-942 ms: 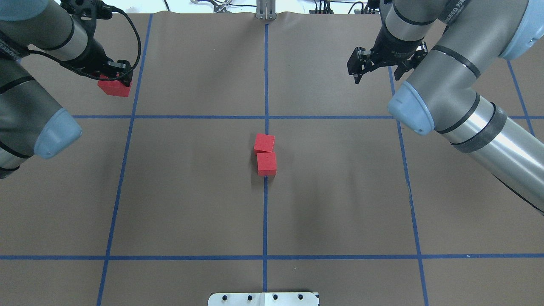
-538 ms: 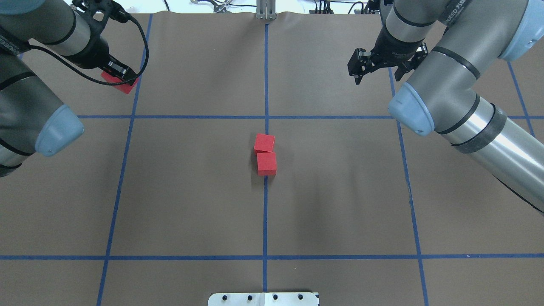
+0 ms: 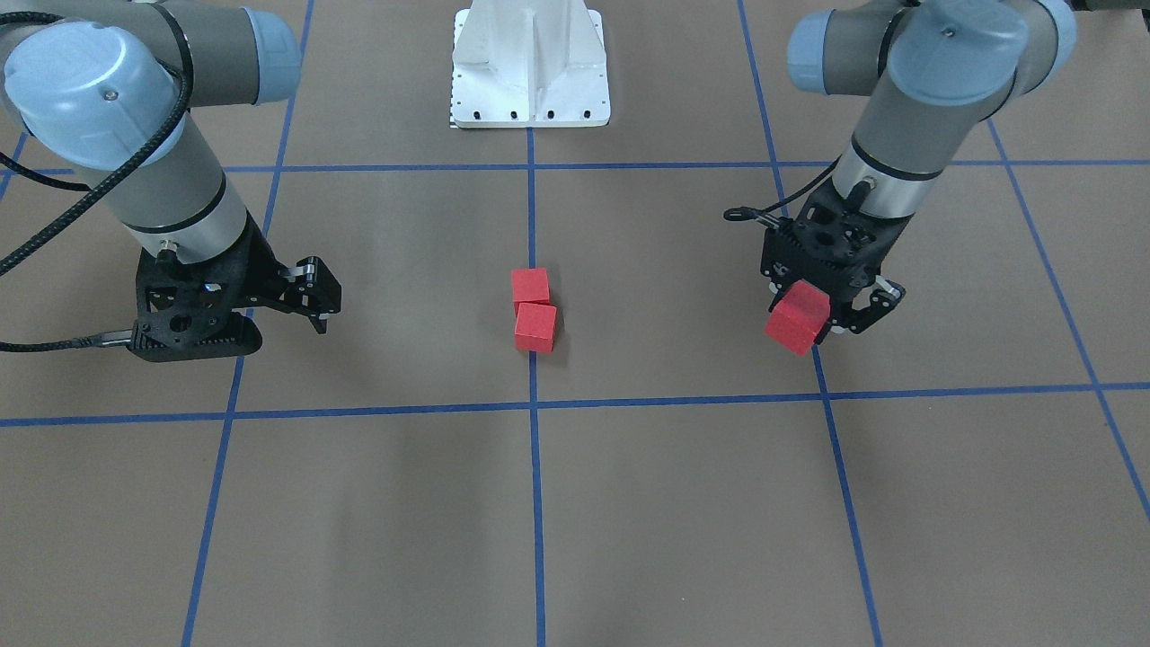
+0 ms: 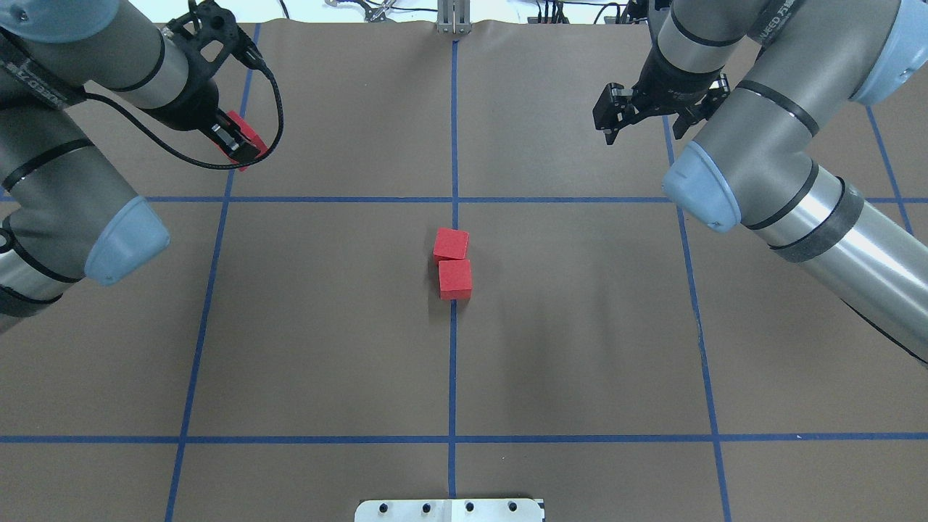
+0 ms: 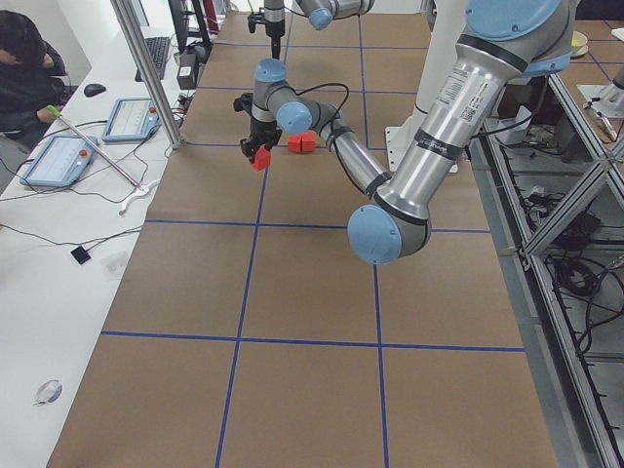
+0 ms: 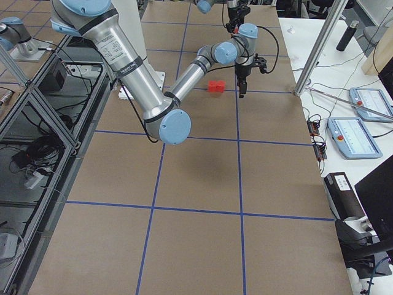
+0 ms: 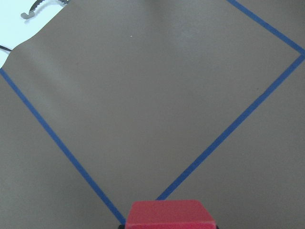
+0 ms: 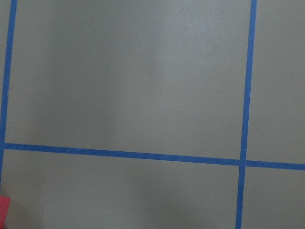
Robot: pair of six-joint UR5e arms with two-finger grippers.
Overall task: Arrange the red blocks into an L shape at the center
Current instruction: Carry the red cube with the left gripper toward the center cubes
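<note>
Two red blocks [image 4: 451,244] [image 4: 455,279] lie touching, one behind the other, on the vertical blue tape line of the center [image 4: 507,319]; they also show in the front view [image 3: 530,286] [image 3: 535,326]. My left gripper [image 4: 243,145] is shut on the third red block [image 3: 798,316], tilted and held above the floor at the far left, near a tape crossing. That block fills the bottom edge of the left wrist view [image 7: 169,215]. My right gripper [image 4: 644,129] is open and empty at the far right, also seen in the front view [image 3: 313,295].
The white metal base [image 4: 449,510] stands at the near middle edge. A black cable [image 4: 217,163] loops off the left wrist. A side table with tablets [image 5: 58,156] and a seated person [image 5: 24,68] is beyond the floor's far edge.
My left gripper has turned its wrist and carried the red block to the right, toward the center. The right arm and the two center blocks have not moved.
</note>
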